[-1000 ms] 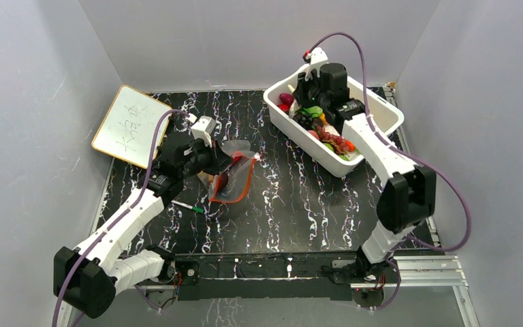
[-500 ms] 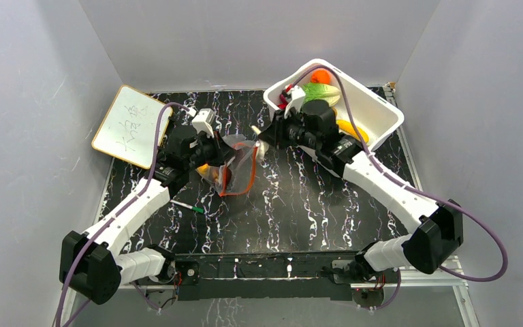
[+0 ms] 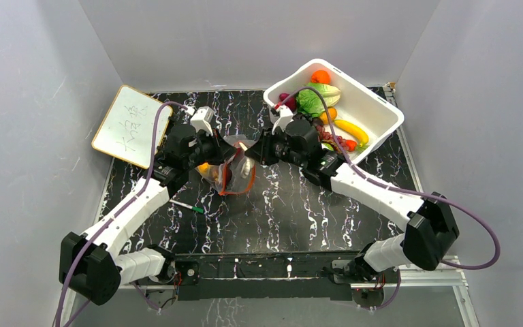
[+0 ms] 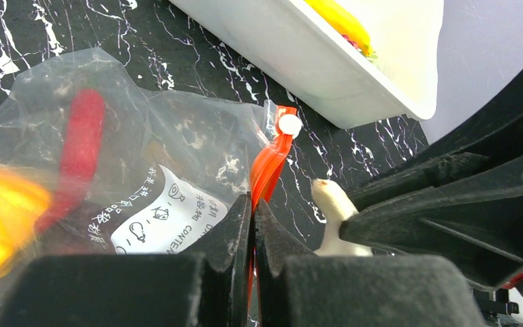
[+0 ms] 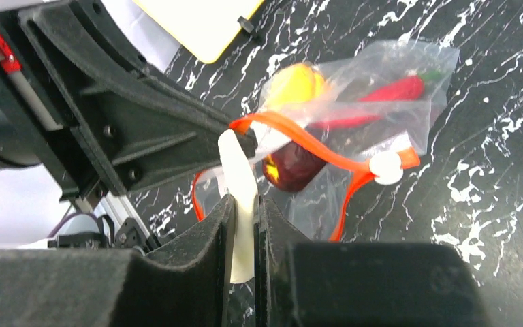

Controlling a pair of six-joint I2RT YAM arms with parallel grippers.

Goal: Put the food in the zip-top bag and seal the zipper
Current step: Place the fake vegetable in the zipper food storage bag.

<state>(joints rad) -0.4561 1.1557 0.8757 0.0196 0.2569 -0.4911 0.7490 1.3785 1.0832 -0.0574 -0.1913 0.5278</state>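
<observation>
The left hand [image 4: 253, 204] is pinched shut on the zipper [image 4: 267, 167], the red-orange strip of the bag [image 4: 197, 129], gripping it just below the one white slider [image 4: 289, 125]. The right hand [image 5: 244, 201] is closed narrowly on a single white piece [image 5: 237, 170] of food, which stands up from between its fingers, right beside the raised strip at the bag's mouth.

Three pieces of food show through the clear plastic in the right wrist view: one yellow piece [image 5: 294, 85], one red pepper [image 5: 388, 92] and one dark red piece [image 5: 293, 170]. The bag carries one white label [image 4: 170, 218] with small icons and print. The letters "CONTEN" can be made out, and the rest is too small to read.

From above, both arms reach forward and inward, so the two hands meet tip to tip over the bag near the middle of the black, white-veined worktop [image 3: 293, 211].

Behind the right arm sits one white tub [image 3: 381, 109] with more food in it: orange, green, yellow and red pieces, too bunched to count. One whiteboard [image 3: 131, 125] lies at the far left, its handwriting not legible. One green-and-white pen [image 3: 189, 206] lies beside the left arm.
</observation>
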